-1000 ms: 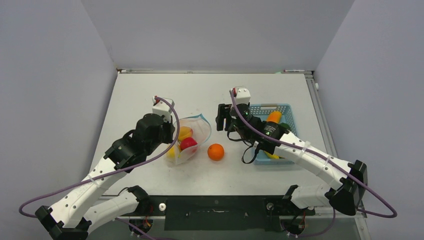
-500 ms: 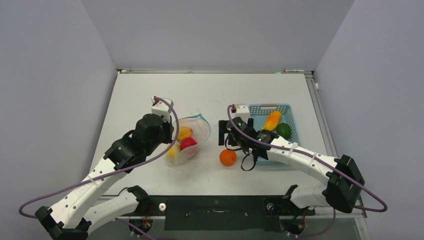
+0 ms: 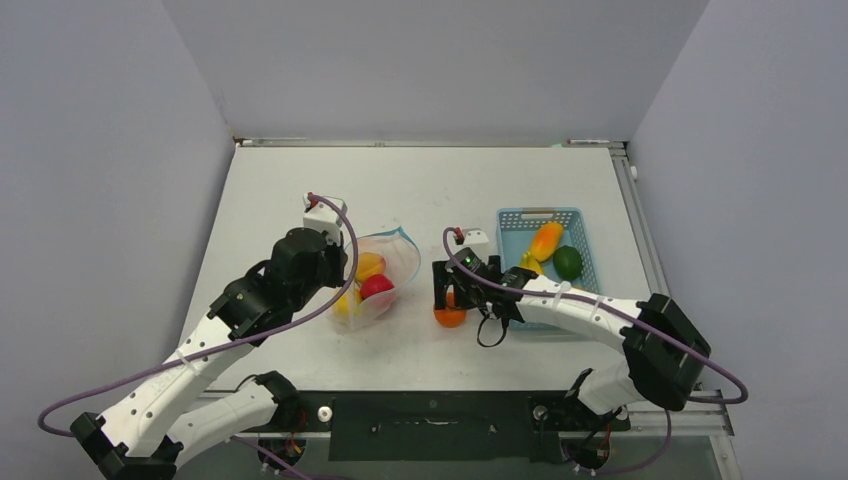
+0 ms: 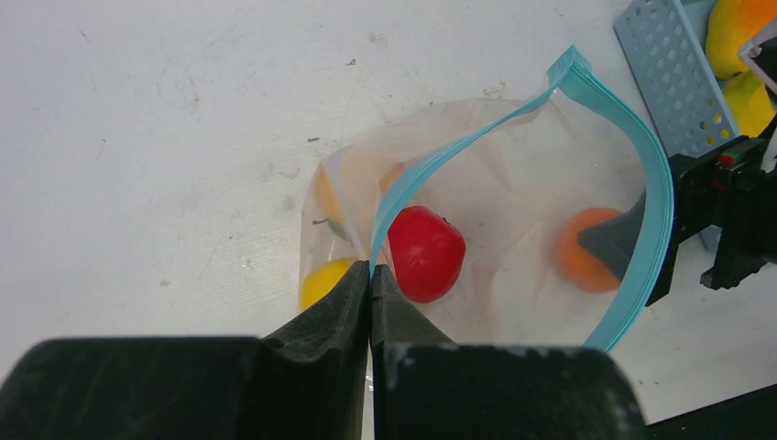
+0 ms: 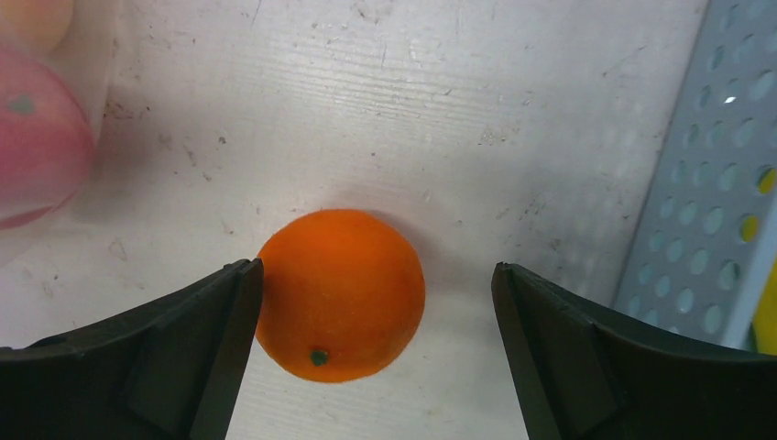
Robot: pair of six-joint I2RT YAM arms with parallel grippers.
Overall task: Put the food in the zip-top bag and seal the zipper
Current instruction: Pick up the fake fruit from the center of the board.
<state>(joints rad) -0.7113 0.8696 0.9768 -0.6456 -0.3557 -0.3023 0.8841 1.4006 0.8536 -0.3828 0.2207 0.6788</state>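
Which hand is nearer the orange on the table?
Right. The right hand straddles the orange, open, a finger on each side; the left hand is at the bag, pinching its zipper.

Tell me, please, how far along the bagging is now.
Done: a red plastic fruit and yellow ones sit inside the clear zip-top bag. In hand: the left gripper pinches the bag's rim; the open right gripper straddles the round orange fruit. Left: fruits in the light blue basket, then sealing the open light blue zipper.

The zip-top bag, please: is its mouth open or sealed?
Open: the zipper gapes, its two sides far apart, and the left gripper pinches one side.
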